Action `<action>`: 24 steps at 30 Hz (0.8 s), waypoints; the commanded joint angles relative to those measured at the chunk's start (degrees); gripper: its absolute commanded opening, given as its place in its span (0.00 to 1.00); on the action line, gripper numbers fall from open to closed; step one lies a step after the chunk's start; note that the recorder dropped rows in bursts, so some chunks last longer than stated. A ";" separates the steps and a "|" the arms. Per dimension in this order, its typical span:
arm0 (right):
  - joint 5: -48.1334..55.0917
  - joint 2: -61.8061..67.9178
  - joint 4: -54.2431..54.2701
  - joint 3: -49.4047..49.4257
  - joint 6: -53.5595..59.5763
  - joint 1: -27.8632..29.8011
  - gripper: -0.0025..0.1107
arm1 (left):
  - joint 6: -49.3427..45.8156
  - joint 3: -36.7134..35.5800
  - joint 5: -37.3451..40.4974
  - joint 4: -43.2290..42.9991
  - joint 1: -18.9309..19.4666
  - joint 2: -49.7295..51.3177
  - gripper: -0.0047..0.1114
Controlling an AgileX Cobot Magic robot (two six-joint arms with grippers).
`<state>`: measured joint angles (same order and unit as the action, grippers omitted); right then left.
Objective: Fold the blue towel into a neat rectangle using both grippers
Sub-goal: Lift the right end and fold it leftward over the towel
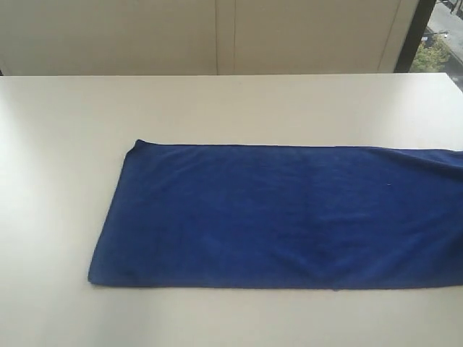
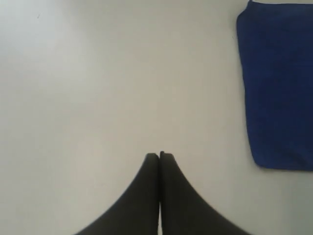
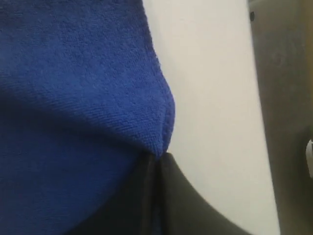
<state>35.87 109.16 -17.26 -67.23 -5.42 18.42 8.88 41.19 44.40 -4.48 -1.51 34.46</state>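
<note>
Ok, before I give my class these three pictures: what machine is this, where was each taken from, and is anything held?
It is a robot with two arms, each ending in a pincer. The wide picture comes from a camera off the arms: a blue towel lies spread on a pale table, and neither arm shows. The other two come from cameras on the wrists. The left pincer is shut, holds nothing, and is above bare table beside one end of the towel. The right pincer is shut on the towel's edge.
</note>
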 commanded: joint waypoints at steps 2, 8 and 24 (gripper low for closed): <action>-2.08 -0.82 -0.28 -0.31 -2.48 0.05 0.02 | 0.09 -0.47 0.17 -0.16 0.19 -0.45 0.04; 3.63 -3.88 0.67 -2.98 -2.58 -6.55 0.02 | 0.09 -0.47 0.17 -0.26 0.19 -0.45 0.04; 18.99 -17.72 0.89 -16.62 -0.98 -41.43 0.02 | 0.09 -0.47 0.17 -0.26 0.19 -0.45 0.04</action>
<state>53.09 91.91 -16.58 -80.77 -7.08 -17.80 8.88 41.19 44.40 -4.68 -1.51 34.46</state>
